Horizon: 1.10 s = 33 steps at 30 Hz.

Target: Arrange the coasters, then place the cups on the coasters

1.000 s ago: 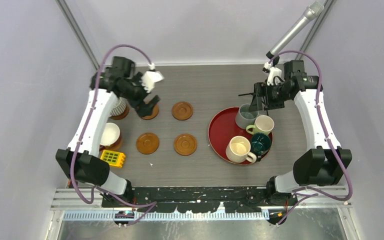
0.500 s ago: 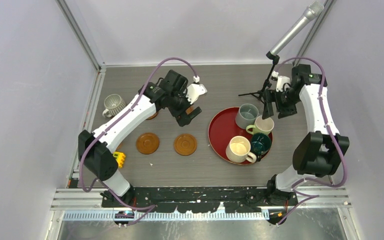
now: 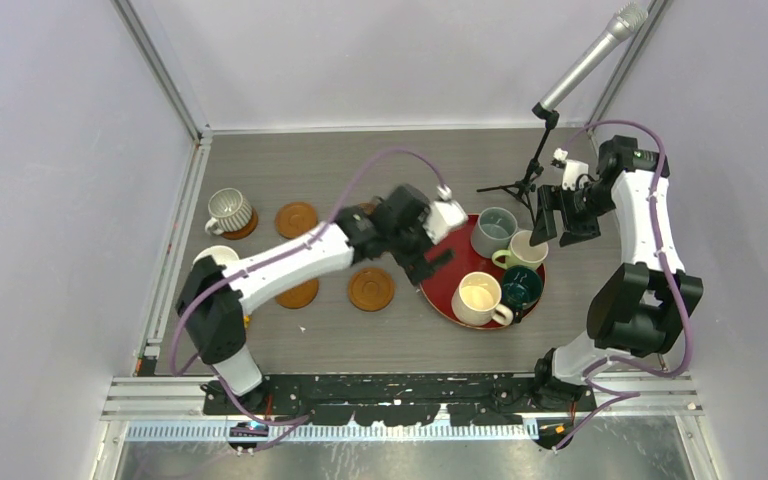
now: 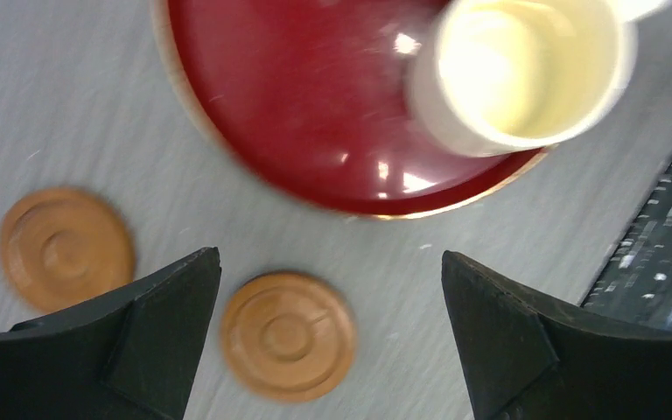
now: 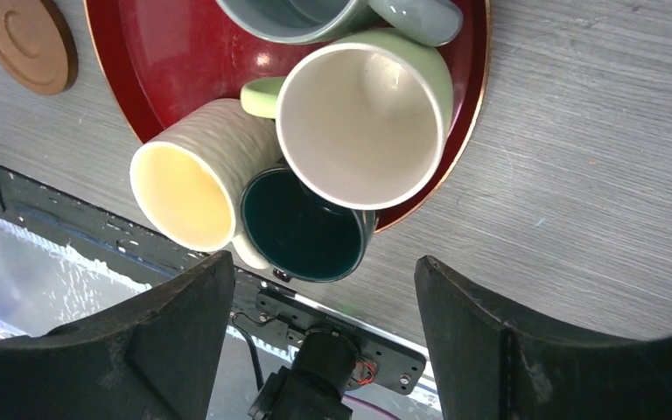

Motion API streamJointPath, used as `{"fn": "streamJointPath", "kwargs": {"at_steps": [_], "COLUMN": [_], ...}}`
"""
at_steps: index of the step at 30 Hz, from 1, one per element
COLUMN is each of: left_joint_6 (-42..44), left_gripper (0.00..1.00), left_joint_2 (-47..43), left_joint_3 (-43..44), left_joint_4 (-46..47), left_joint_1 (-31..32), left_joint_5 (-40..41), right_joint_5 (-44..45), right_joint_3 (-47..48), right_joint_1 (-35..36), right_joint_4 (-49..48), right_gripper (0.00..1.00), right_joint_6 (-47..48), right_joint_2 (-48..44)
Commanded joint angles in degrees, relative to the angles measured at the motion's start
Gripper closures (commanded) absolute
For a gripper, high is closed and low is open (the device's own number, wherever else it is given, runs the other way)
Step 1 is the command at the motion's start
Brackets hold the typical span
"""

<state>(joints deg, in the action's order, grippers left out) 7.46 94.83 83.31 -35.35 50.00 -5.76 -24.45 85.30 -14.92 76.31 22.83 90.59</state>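
Six coasters [image 3: 371, 288] are laid out on the table [image 3: 360, 345]. Ribbed cup [image 3: 228, 210] is seated on one, with white cup [image 3: 212, 258] nearby. Four cups [image 3: 478, 297] remain on the tray [image 4: 297, 105]. My left hand [image 3: 428, 265] hovers over the tray edge, fully spread and empty. My right hand [image 3: 563, 228] is wide and empty.

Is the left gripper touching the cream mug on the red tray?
Apart. The left wrist view shows the left gripper, jaws open, well short of the cream mug, with bare red tray and table showing between them.
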Motion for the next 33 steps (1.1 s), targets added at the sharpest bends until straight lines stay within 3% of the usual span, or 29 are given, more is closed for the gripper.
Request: {"fn": "streamJointPath", "kwargs": {"at_steps": [1,9,17,21,28,33], "left_joint_6": [-3.2,-5.8,-10.0,-11.3,-9.4,-8.0], "left_gripper": [0.0,0.0,0.0,0.0,0.0,0.0], "left_joint_2": [2.2,8.7,12.6,14.3,14.3,12.2], "left_joint_3": [-2.8,-3.2,-2.7,-1.6,-1.2,-3.1], "left_joint_4": [13.9,20.6,22.9,23.2,24.9,25.4], "left_joint_1": [10.1,19.3,21.3,18.7,9.6,6.6], "left_joint_5": [6.9,10.1,20.8,26.6,27.8,26.9], "right_joint_5": [-1.9,-0.9,-1.0,-0.9,-0.8,-1.1], "right_joint_3": [-0.2,-2.0,-3.2,-3.1,-3.1,-3.5], "right_joint_1": [-0.2,-0.3,-0.3,-0.2,-0.2,-0.3], "right_joint_4": [2.2,3.9,3.8,3.7,3.8,3.5], "right_gripper": [0.21,0.2,0.2,0.2,0.2,0.2], "right_joint_6": [1.1,2.4,2.5,2.3,2.2,2.0], "right_joint_2": [-4.4,-7.5,-8.2,-8.1,-8.4,-8.8]}}
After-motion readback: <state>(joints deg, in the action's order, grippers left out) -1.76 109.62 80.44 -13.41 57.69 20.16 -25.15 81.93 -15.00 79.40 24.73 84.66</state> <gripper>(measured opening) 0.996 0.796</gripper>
